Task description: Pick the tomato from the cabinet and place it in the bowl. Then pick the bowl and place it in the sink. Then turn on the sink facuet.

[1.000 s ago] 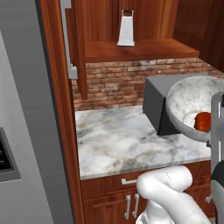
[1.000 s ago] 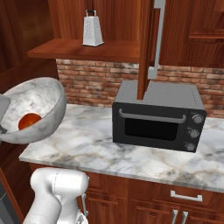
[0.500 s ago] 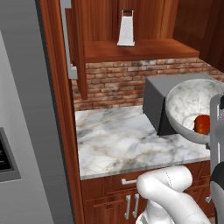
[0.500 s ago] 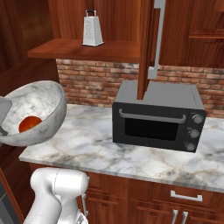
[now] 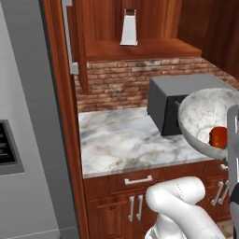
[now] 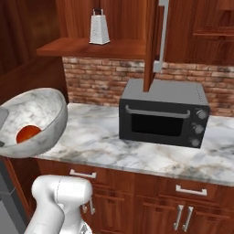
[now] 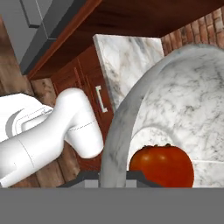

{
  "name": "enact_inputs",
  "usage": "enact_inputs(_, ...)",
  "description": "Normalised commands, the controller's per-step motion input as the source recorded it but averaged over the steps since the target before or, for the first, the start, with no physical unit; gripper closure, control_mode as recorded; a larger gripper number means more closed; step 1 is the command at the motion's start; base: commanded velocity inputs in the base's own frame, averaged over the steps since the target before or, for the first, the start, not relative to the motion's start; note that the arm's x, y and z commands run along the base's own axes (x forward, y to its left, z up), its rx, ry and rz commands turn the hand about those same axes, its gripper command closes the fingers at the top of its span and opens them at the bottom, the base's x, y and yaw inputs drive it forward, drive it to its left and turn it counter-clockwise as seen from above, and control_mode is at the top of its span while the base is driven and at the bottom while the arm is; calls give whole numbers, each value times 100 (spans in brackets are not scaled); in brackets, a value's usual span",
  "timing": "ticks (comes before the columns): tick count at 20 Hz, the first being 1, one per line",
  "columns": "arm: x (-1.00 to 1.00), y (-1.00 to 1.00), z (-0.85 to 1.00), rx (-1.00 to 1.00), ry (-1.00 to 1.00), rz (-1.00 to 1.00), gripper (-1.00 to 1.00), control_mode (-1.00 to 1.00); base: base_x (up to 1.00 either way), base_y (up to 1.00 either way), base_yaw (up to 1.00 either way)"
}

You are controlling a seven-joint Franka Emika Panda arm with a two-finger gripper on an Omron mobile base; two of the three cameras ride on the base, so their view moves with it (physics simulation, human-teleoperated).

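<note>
The marbled bowl (image 5: 205, 119) hangs tilted in the air in front of the counter, with my gripper (image 7: 113, 175) shut on its rim. Inside it, the red tomato (image 7: 162, 165) rests against the lower wall, seen also as the tomato (image 5: 217, 137) and the tomato (image 6: 28, 134). In the right base view the bowl (image 6: 34, 114) is at the far left, the gripper (image 6: 2, 123) at the picture's edge. Above the counter, the cabinet (image 5: 140, 49) stands open, its door (image 6: 151, 45) swung out with the grey bar handle. The sink and the sink faucet are out of view.
A dark toaster oven (image 6: 164, 112) sits on the marble counter (image 5: 121, 140) right behind the bowl. A metal grater (image 5: 129, 28) stands on the cabinet shelf. A grey fridge (image 5: 28, 140) walls off the left. Low wood cupboards (image 6: 183, 205) run below the counter.
The bowl, still gripped and with the tomato in it, has sunk slightly and drifted a little away from the counter. The tomato has kept its place inside it.
</note>
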Motion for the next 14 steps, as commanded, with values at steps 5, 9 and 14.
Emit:
enact_inputs(5, 0, 0, 0, 0, 0, 0, 100, 100, -55, -44, -7)
enact_inputs(9, 0, 0, 0, 0, 0, 0, 100, 100, -5, -48, -28)
enact_inputs(14, 0, 0, 0, 0, 0, 0, 100, 100, 0, -40, -50)
